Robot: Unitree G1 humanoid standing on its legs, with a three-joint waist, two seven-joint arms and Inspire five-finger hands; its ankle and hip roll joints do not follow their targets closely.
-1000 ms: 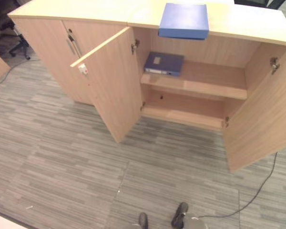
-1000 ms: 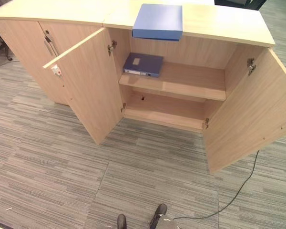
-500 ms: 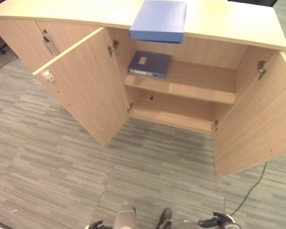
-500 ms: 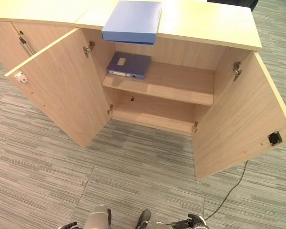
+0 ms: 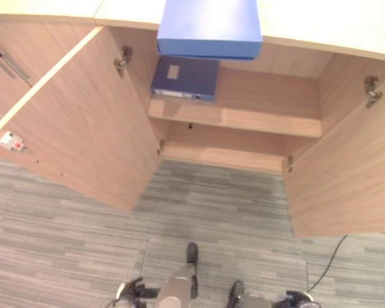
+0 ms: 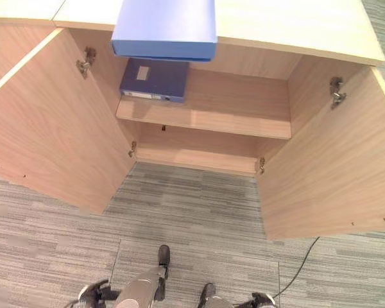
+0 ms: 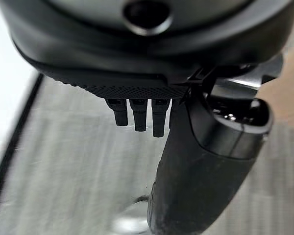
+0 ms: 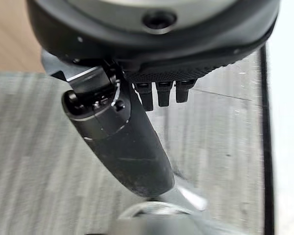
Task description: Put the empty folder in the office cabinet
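A light blue folder point(image 5: 210, 25) lies flat on top of the wooden office cabinet point(image 5: 269, 109), overhanging its front edge. A darker blue folder point(image 5: 185, 78) lies at the left end of the upper shelf inside. Both cabinet doors stand wide open. My left hand point(image 5: 129, 290) hangs low at the bottom of the eye views, far from the cabinet. Its wrist view shows the fingers point(image 7: 137, 115) relaxed over the carpet, holding nothing. My right hand point(image 5: 296, 300) hangs at the bottom right, with fingers point(image 8: 164, 93) likewise relaxed and empty.
The open left door point(image 5: 77, 128) and right door point(image 5: 346, 173) jut out over the grey carpet point(image 5: 218, 205) on either side. The lower shelf point(image 5: 224, 154) and the right part of the upper shelf are bare. A second, closed cabinet section point(image 5: 6, 64) stands further left.
The camera has moved closer to the cabinet, which now looms larger. Both hands have come into view at the bottom edge. The folders have not moved.
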